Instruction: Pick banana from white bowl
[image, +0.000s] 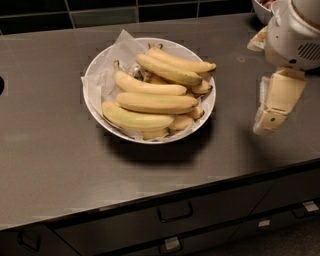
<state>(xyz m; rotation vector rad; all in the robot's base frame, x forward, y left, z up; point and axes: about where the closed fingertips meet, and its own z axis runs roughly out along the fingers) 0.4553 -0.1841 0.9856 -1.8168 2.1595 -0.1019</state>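
Observation:
The white bowl (93, 75) stands on the dark counter, left of middle, lined with crumpled white paper. It holds several ripe yellow bananas piled across one another; the banana (156, 102) in the middle of the pile lies on top, lengthwise left to right. My gripper (272, 111) hangs at the right of the view, cream-coloured, pointing down over the counter. It is to the right of the bowl, about a hand's width from its rim, and touches nothing. The white arm housing (295, 35) sits above it.
The dark counter (50, 160) runs across the view, with its front edge below and drawers with handles (175, 212) under it. Part of another white bowl (260, 10) shows at the top right corner, behind the arm. Dark tiles line the back wall.

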